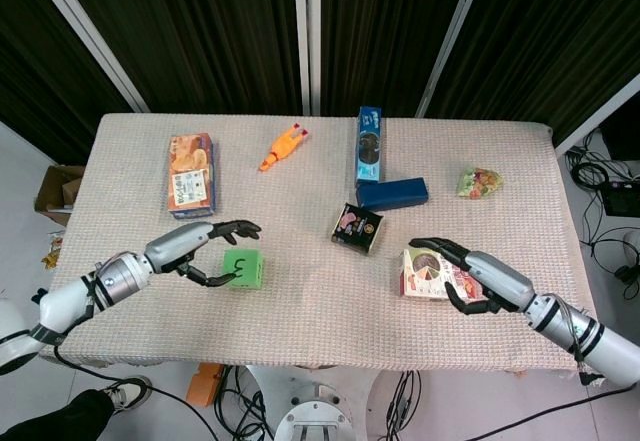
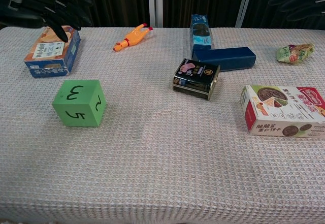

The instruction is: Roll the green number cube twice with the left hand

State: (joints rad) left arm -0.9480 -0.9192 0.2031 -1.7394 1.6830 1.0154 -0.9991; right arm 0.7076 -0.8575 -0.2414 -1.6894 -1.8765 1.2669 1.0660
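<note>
- Left hand point(image 1: 212, 248) hovers with fingers spread, holding nothing, just left of the green number cube point(image 1: 242, 268), seemingly poised to roll it.
- Green number cube sits free on the table point(image 1: 300, 321) left of its middle; handwritten 3 on top, 5 and 2 on its sides.
- Right hand point(image 1: 462, 273) hangs empty, fingers apart, over the red-and-white food box point(image 2: 284, 110), whose print is partly legible.
- Black tin point(image 1: 357, 226) lies mid-table.
</note>
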